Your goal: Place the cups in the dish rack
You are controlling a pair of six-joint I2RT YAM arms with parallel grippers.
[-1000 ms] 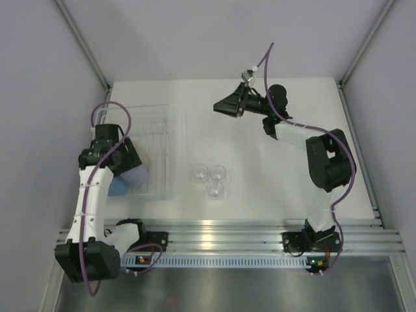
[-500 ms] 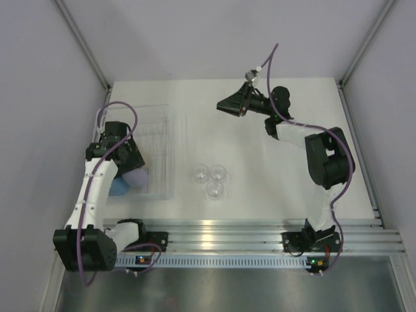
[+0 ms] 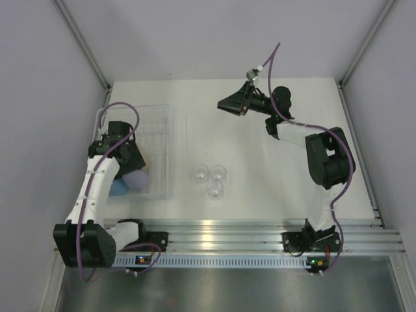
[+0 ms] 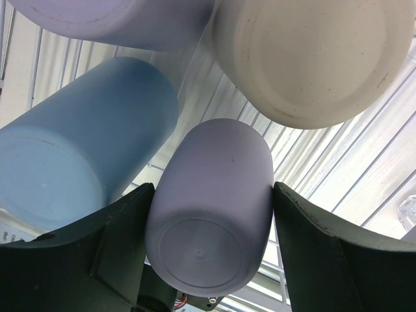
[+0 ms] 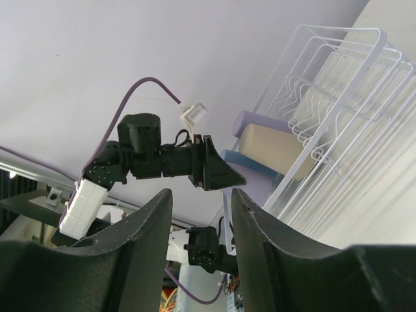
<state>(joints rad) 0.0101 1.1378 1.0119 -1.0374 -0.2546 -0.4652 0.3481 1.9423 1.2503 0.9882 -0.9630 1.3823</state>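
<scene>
Top external view: the left arm rises from its base at the near-left corner and bends over the near end of the dish rack, which lies along the table's left edge. The left gripper points down into the rack at a lavender cup, with a blue cup just beside it toward the near-left corner. The right arm stands up from the near-right corner and reaches toward the far edge, its right gripper raised over the far middle of the table. Three clear cups cluster mid-table, well apart from both grippers. Left wrist view: both fingers press the sides of the lavender cup lying on the slats, its base toward the camera. The blue cup lies a little apart from it on the left, a beige cup is beyond, and a second lavender cup is at the top. Right wrist view: the fingers are spread with nothing between them, and the rack shows in the distance.
</scene>
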